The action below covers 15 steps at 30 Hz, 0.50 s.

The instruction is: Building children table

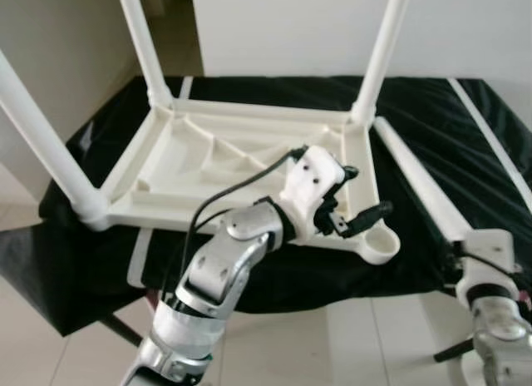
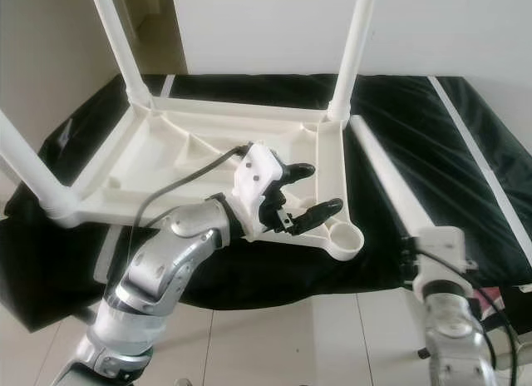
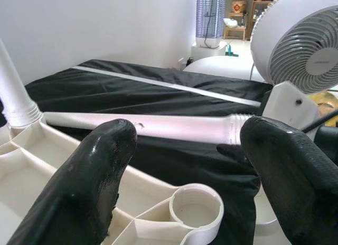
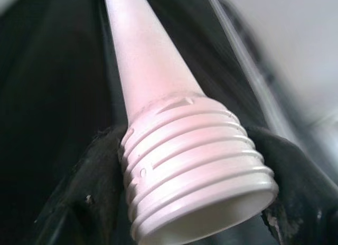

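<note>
Right at the bottom of your head view, your right gripper [image 4: 200, 203] is clamping the threaded end of the loose table leg [image 1: 416, 174] — its black fingers are pressing on either side of the ribbed collar, while the rest of the leg is lying along the black cloth [image 1: 432, 111] just beside the upturned tabletop [image 1: 208, 165]. Your left gripper [image 1: 353, 207] is hovering over the tabletop's near corner with its fingers [image 3: 90, 176] spread wide and nothing between them; the empty corner socket [image 3: 196, 209] is sitting just beyond the fingertips. By the look of it you are well along: three legs are already standing in their sockets [image 1: 50, 149] [image 1: 145, 45] [image 1: 382, 45], and only this fourth one is waiting to be lifted, lined up with the open socket and screwed in. You are seeing the standing legs cut off by the frame's top and left edges, so their ends are not showing. A white fan [image 3: 303, 39] is standing beyond the cloth.
</note>
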{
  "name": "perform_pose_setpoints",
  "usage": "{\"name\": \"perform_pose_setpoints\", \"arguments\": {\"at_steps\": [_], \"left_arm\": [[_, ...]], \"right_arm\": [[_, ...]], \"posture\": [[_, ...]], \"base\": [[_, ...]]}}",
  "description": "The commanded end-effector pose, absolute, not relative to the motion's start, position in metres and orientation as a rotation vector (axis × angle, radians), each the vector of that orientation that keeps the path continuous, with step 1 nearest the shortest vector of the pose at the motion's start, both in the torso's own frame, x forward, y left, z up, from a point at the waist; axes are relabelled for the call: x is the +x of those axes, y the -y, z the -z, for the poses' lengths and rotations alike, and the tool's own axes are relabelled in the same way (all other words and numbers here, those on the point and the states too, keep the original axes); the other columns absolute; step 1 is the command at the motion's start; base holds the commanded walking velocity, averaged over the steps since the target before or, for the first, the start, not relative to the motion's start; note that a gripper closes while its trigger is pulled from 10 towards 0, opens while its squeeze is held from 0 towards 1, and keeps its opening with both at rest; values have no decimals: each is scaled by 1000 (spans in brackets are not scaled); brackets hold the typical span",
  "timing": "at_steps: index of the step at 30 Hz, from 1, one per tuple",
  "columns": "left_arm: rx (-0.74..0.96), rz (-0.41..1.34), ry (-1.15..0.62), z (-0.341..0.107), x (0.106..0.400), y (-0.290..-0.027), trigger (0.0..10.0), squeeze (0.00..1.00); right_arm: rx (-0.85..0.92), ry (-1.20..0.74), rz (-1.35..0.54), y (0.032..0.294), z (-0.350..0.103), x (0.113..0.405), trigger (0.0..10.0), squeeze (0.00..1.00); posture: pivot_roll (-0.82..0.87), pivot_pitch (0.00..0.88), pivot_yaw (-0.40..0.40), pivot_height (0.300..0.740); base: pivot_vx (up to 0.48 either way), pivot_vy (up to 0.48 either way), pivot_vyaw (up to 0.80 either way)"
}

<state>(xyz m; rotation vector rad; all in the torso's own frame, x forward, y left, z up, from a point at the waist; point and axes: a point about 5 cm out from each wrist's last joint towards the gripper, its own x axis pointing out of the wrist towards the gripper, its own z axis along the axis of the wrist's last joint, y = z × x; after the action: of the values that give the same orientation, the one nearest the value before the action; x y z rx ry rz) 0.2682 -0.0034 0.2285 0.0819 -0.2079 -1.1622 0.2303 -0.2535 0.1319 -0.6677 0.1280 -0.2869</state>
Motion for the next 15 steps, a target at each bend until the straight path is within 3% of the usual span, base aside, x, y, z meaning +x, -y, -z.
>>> {"name": "perform_pose_setpoints", "arguments": {"at_steps": [1,9,10,11,12,15], "left_arm": [[86,1146,227,-233,268,5,10000,0],[87,1146,228,-233,268,6,10000,0],[88,1147,228,-233,268,6,10000,0],[88,1147,228,-233,268,6,10000,0],[89,1148,229,-233,268,6,10000,0],[89,1149,230,-234,268,6,10000,0]], "right_arm": [[-773,-146,207,238,-120,231,10000,0],[-819,-158,195,237,-113,230,10000,0],[-820,-164,200,238,-112,230,10000,329],[-820,-164,200,238,-112,230,10000,329],[-813,-171,199,238,-112,230,10000,1000],[-836,-173,189,237,-110,230,10000,1000]], "posture": [[-84,49,-4,740],[-86,40,-1,740],[-86,38,0,740],[-86,38,0,740],[-86,38,0,740],[-87,38,2,740]], "base": [[0,0,0],[0,0,0],[0,0,0],[0,0,0],[0,0,0],[0,0,0]]}}
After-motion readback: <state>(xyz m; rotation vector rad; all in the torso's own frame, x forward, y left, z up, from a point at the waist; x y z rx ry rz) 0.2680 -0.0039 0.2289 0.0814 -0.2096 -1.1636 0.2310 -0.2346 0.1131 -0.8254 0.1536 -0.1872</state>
